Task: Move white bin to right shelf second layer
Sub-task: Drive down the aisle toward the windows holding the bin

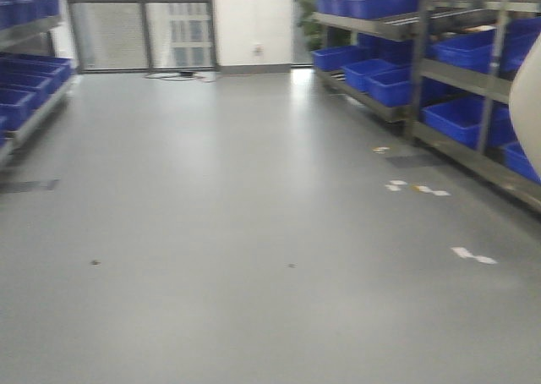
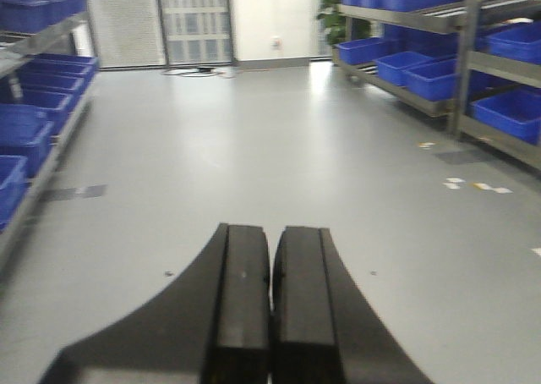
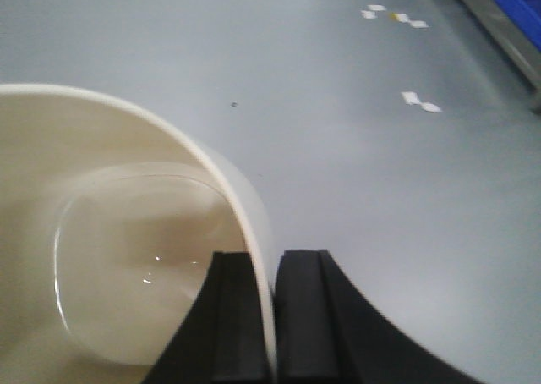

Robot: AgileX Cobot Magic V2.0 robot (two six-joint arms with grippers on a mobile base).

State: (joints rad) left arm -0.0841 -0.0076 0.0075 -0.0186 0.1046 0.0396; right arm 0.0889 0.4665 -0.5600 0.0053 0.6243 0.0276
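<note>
Right now the right gripper (image 3: 272, 270) is pinching the bin (image 3: 110, 257) by its rim wall, one finger inside, one outside, thin wall betw. them. Left gripper (image 2: 272, 240) is pressed together on nothing, pointing out over the floor (image 2: 254, 164). Bin hangs at the robot's right side. Front view catches only a pale curved sliver of it at the right edge, in front of the shelf.

Handling, as I judge it: empty, thin smooth plastic, so light but slippery, and the wall prob. flexes under a one-sided pinch. Held at one rim spot, it could swing or tilt w/ any quick turn. No handles, so the rim is the only sensible hold. Grip firm, moves slow.

Room: wide open floor ahead, only a few tape marks (image 1: 473, 255). Right shelf (image 1: 456, 78) stands near on the right, levels mostly filled w/ blue crates (image 1: 461, 117). Its steel front bars are edges to clear. Which spot on the 2nd layer is free I can't tell: blurred, partly hidden by the bin. Another rack (image 1: 25, 105) w/ crates sits well apart on the left.
</note>
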